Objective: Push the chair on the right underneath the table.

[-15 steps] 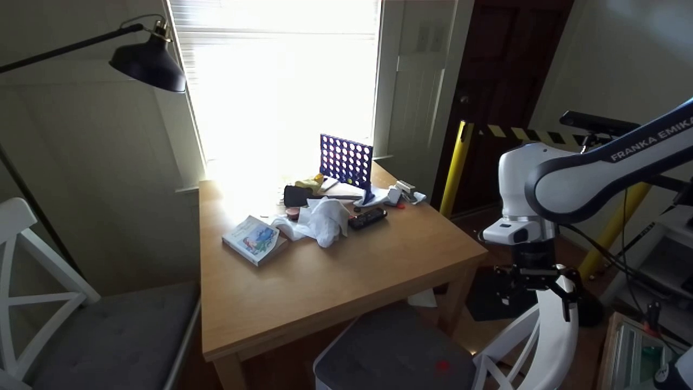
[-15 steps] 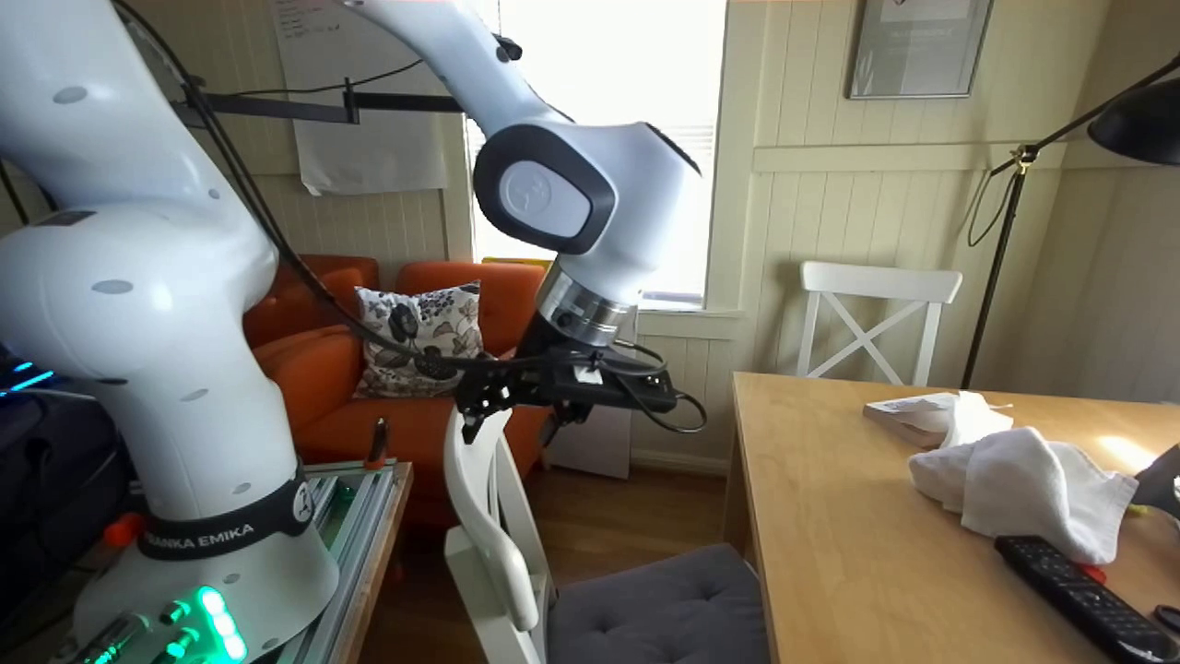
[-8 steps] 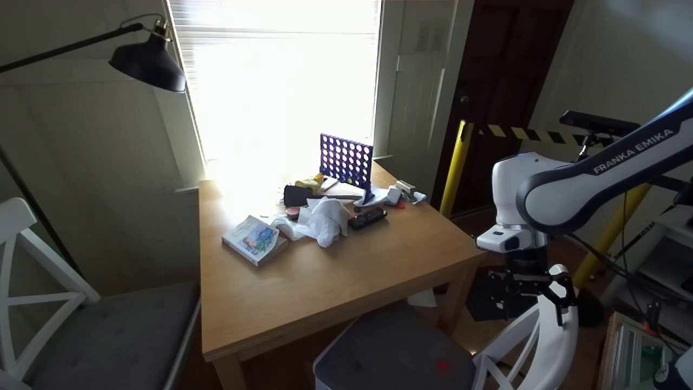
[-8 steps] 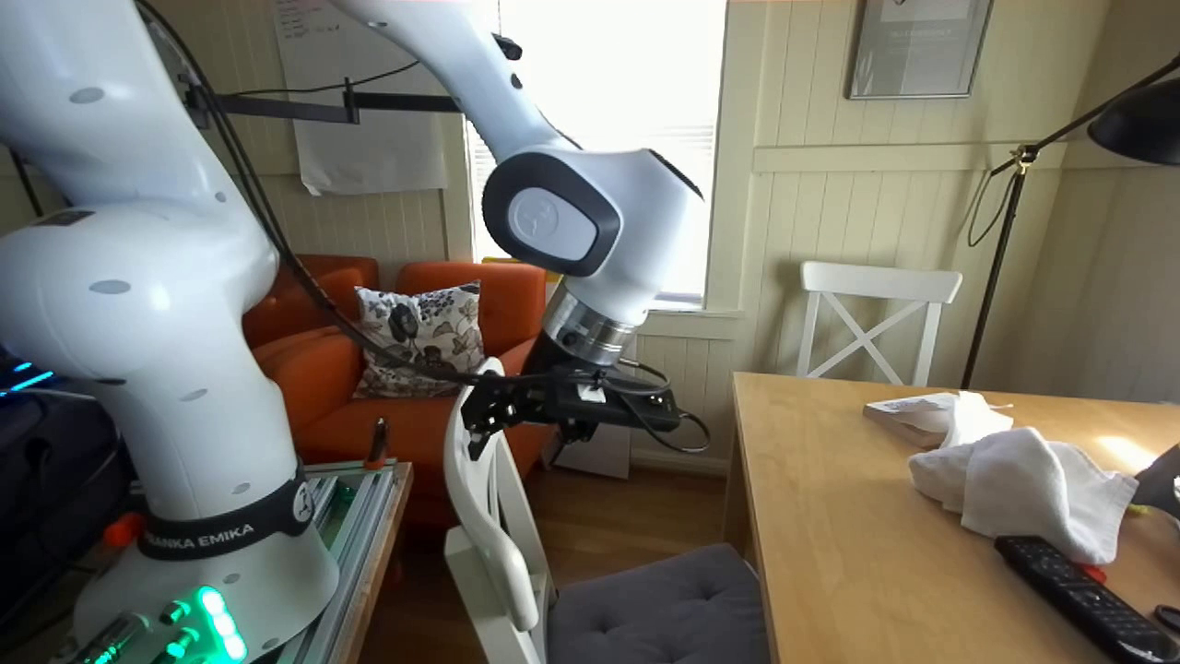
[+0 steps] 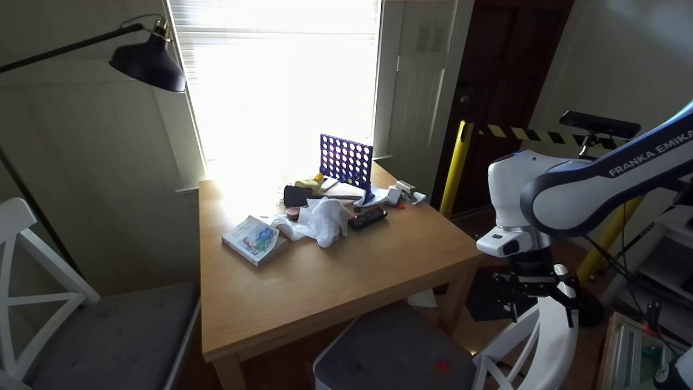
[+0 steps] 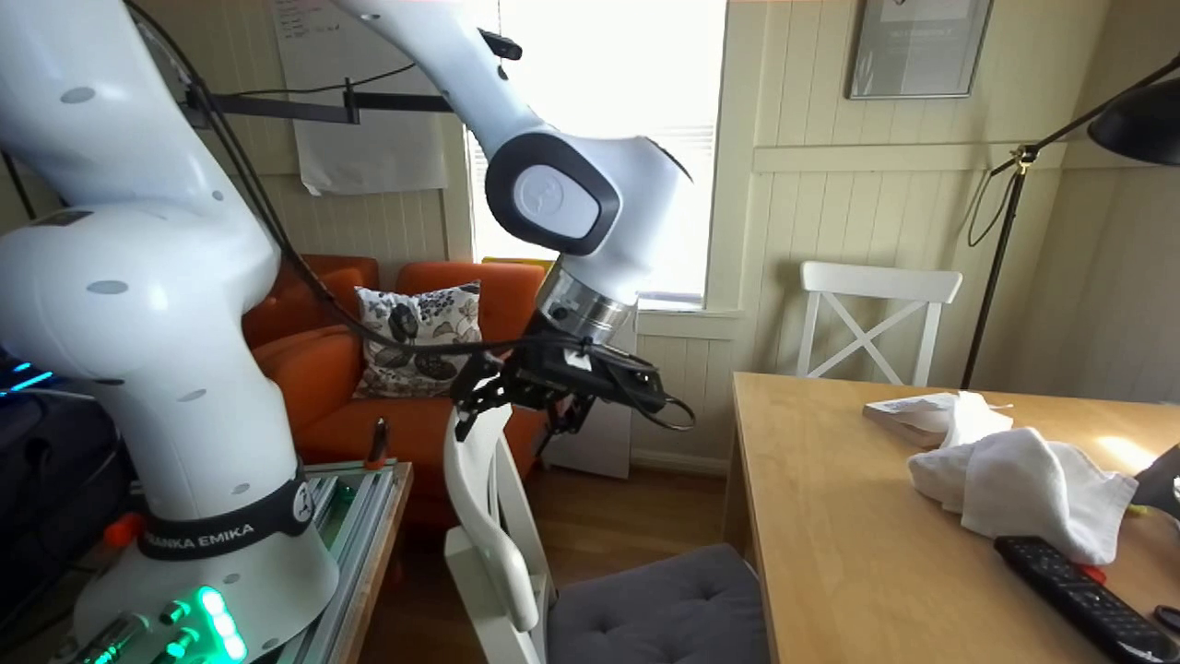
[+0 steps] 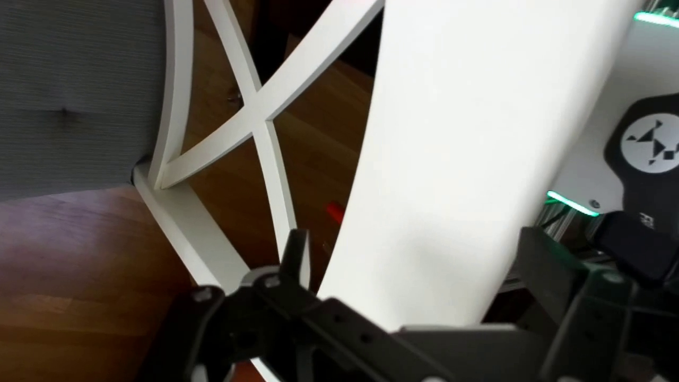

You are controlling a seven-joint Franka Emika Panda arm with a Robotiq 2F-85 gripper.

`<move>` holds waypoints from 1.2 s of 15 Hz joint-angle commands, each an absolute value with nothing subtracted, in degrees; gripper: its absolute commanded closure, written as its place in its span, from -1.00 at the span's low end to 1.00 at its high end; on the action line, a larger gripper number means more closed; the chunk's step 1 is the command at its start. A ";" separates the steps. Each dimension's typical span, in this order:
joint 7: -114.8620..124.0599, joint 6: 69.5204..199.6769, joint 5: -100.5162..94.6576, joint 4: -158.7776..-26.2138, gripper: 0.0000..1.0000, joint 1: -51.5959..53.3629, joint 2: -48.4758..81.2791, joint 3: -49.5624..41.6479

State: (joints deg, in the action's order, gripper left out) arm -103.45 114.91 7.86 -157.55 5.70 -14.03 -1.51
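The chair, with its white curved top rail (image 5: 555, 341) and X-cross back, stands at the table's near right side in an exterior view. Its grey seat (image 6: 664, 604) reaches the table edge, the front part hidden under the tabletop. The tan wooden table (image 5: 325, 292) also shows in an exterior view (image 6: 830, 498). My gripper (image 5: 541, 315) is open at the top rail. In the wrist view, the fingers of the gripper (image 7: 412, 246) stand on either side of the white rail (image 7: 451, 159), with a visible gap at the left finger. Contact at the right finger is unclear.
A second white X-back chair (image 6: 880, 281) stands at another table side. The table carries a book (image 5: 252, 239), white cloth (image 5: 325, 222), a remote (image 5: 368, 218) and a blue game grid (image 5: 346, 160). The robot's base (image 6: 212, 581) and an orange armchair (image 6: 313, 369) are near the chair back.
My gripper dipped lower over the top rail, then rose again and tilted, its outer finger side now higher in an exterior view. The chair and table have not visibly moved.
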 commanded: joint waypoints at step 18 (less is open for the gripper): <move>-103.85 111.02 2.62 -157.34 -1.00 6.06 -13.34 -1.19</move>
State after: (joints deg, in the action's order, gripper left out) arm -102.31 112.60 3.51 -157.43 6.11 -15.41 -0.82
